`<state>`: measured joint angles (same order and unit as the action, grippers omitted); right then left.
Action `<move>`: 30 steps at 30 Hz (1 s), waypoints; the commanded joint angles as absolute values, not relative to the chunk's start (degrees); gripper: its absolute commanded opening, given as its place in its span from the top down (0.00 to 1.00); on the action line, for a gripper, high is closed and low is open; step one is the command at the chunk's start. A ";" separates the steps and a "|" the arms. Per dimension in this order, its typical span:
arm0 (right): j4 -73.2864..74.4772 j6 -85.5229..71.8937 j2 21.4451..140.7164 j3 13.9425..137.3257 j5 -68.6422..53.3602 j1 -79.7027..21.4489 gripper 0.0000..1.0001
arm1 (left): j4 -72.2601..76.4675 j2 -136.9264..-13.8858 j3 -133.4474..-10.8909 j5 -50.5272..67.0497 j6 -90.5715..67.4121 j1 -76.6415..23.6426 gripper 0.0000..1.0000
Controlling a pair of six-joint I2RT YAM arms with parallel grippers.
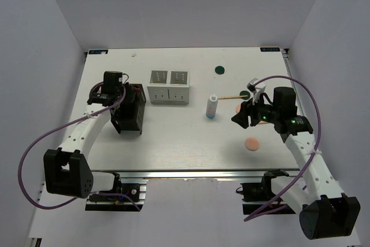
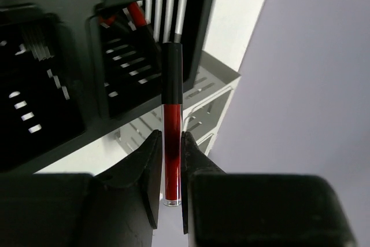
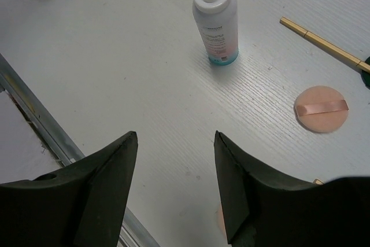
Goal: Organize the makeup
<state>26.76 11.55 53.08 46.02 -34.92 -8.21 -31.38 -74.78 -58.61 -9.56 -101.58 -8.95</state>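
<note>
Two arms at counter (image 1: 173, 148), top view: left gripper (image 1: 130, 92) over black holder (image 1: 134, 117); white box (image 1: 169, 87) just beside holder; white bottle (image 1: 212, 107) upright mid-counter; pink pad (image 1: 251, 143) near right gripper (image 1: 243, 117); green disc (image 1: 219, 69) far back.
Left wrist: jaws clamped on red-and-black tube (image 2: 171, 125); black cap toward holder slots.
Right wrist: jaws apart above counter; bottle, wooden stick (image 3: 324, 43), second pad (image 3: 321, 109) ahead.

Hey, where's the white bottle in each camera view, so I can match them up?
Top external: white bottle stands mid-table, right of the white box.
Left wrist: not in it.
Right wrist: top centre, upright.
Shared landmark: the wooden stick lying just right of it in both.
</note>
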 commanded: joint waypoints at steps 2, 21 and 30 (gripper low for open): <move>24.79 10.81 52.47 47.20 -35.42 -7.73 0.38 | -33.22 -74.97 -58.01 -5.54 -105.81 -8.09 1.00; 24.70 12.57 53.26 49.22 -29.54 -7.12 0.31 | -28.92 -72.95 -59.94 -1.85 -103.28 -7.29 0.49; 26.36 10.55 62.92 50.18 -17.40 -2.38 0.80 | 3.74 -61.62 -51.43 10.27 -75.27 -7.47 0.87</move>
<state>25.41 10.87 59.90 47.55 -20.88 -4.34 -13.32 -67.29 -54.65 3.64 -88.40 -7.57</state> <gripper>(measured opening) 0.188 0.093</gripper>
